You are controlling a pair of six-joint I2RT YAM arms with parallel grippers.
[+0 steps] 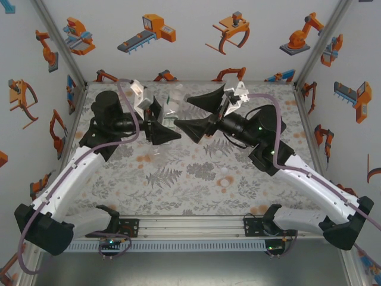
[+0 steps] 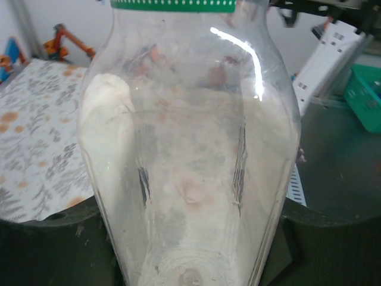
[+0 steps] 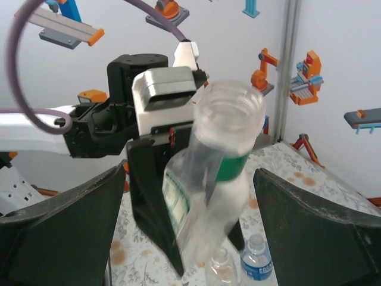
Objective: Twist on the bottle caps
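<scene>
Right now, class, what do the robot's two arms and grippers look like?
The left arm and right arm have white long links, black joints and black bases. A purple cable runs along each. The left gripper and right gripper each carry two broad black wedge-shaped fingers. Small green lights glow on the right arm.

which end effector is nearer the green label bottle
Left. The left end effector grips the green-label bottle; the right end effector stands open beside it, not touching.

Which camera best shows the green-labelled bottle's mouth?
The right wrist view: the green-labelled bottle shows its uncapped mouth and label. The left wrist view has its clear body very close, mouth cut off; the top external view has it small and far off.
</scene>
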